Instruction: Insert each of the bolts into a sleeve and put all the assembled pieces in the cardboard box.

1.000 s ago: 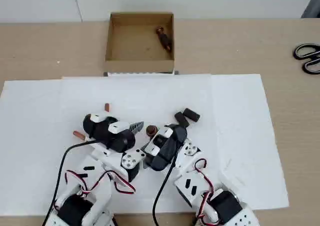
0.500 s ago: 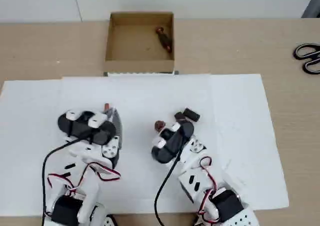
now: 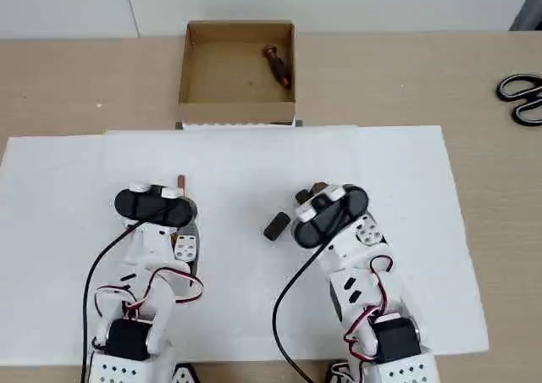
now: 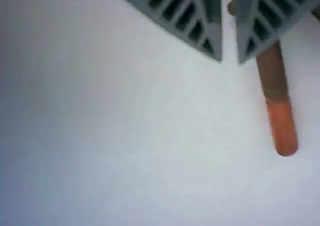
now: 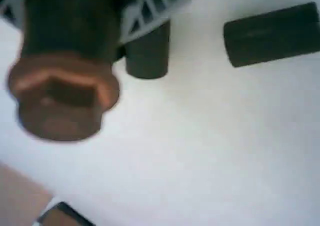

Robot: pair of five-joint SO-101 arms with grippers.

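The wooden desk carries a broad white paper sheet across its near half, and both arms work over this sheet. At the far edge of the sheet, near the middle of the desk, sits the open cardboard box. One assembled piece lies inside it, towards its far right corner. A pair of scissors rests on the bare wood at the far right, well apart from everything else. The left arm stands over the left part of the sheet. Its left end effector points down at the paper with its grey ribbed jaws drawn almost together, only a thin slit between them and nothing clamped. A copper-coloured bolt lies flat on the paper there, passing under one fingertip and sticking out on the far side of the arm. The right arm stands over the right part of the sheet. Its right end effector is closed around a hex-headed bolt, whose brown head faces the wrist camera below a dark cylindrical body. I cannot tell whether that dark body is a sleeve. A loose black sleeve lies on the paper just left of the right arm, between the two arms. A second sleeve sits just beside the held bolt.
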